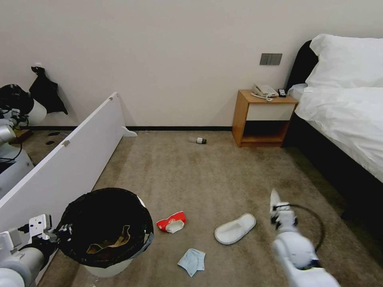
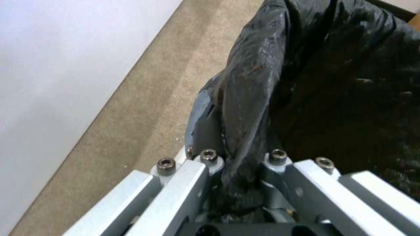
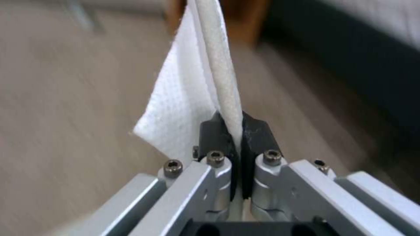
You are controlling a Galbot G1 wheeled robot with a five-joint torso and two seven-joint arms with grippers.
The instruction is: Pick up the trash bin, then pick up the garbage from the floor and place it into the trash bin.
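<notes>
The trash bin (image 1: pixel 105 231), white with a black bag over its rim, hangs in the air at my lower left with a brown cardboard scrap inside. My left gripper (image 1: pixel 60 233) is shut on its bag-covered rim (image 2: pixel 245 108), one finger inside and one outside. My right gripper (image 1: pixel 276 210) is shut on a white slipper (image 3: pixel 216 65) that stands on edge above the floor (image 1: pixel 223 175). On the carpet lie another white slipper (image 1: pixel 235 228), a red-and-white packet (image 1: pixel 171 222), a light-blue face mask (image 1: pixel 192 261) and a small bottle (image 1: pixel 198 140) near the far wall.
A long white panel (image 1: pixel 72 159) runs along my left, close behind the bin. A wooden nightstand (image 1: pixel 263 117) with a phone stands against the far wall. The bed (image 1: pixel 343 119) with its dark base fills the right side.
</notes>
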